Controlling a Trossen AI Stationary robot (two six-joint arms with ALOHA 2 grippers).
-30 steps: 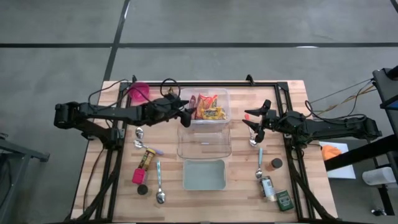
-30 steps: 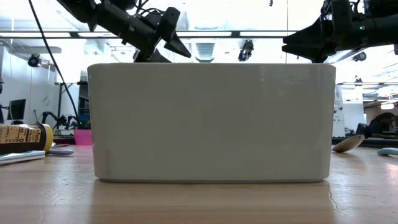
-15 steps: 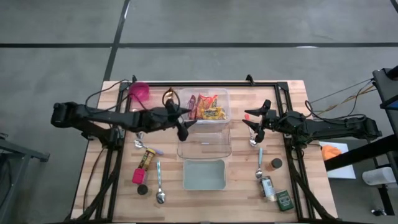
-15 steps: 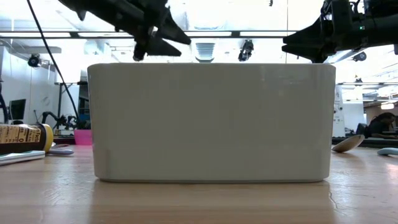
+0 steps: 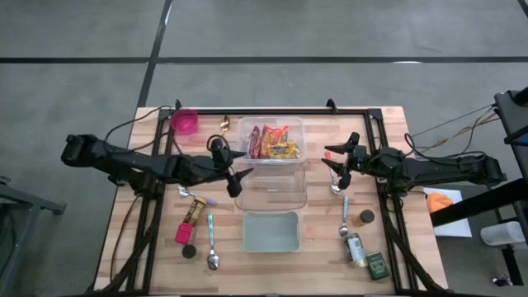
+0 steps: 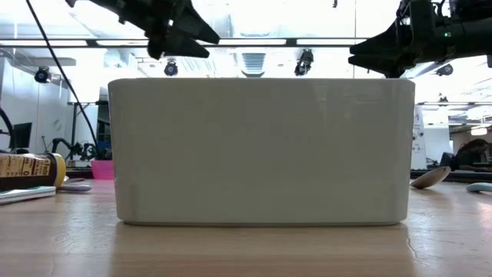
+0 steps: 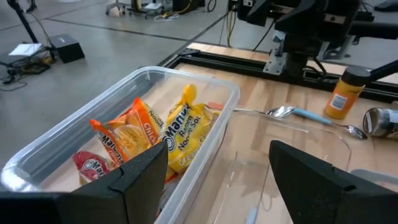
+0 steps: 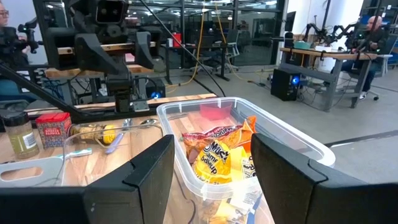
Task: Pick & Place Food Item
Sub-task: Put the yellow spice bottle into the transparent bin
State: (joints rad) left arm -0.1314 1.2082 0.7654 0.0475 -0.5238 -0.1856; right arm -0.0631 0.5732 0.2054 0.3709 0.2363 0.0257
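Several snack packets (image 5: 275, 142) in yellow, orange and red lie in a clear bin (image 5: 300, 125) at the table's far middle; they also show in the left wrist view (image 7: 180, 134) and the right wrist view (image 8: 217, 155). An empty clear container (image 5: 304, 194) stands just in front of the bin. My left gripper (image 5: 238, 171) hovers open and empty above that container's left edge, pointing right; its own view (image 7: 217, 155) looks over both containers. My right gripper (image 5: 333, 165) waits open and empty to the right of the bin, pointing left (image 8: 211, 143).
A pale green tray (image 5: 271, 231) sits near the front edge and fills the low view (image 6: 257, 150). Left of it lie a sauce bottle (image 5: 195, 210), a spoon (image 5: 211, 247) and a pinkish-red spice tin. On the right are spoons (image 5: 344, 216), a jar (image 5: 355, 247) and a green tin (image 5: 378, 266). Black frame rails run along the table's edges.
My left gripper has drawn back from the snack bin's left rim toward the table's near edge and a little left, to the empty container's left edge. It rolled about its own axis on the way and stayed open and empty.
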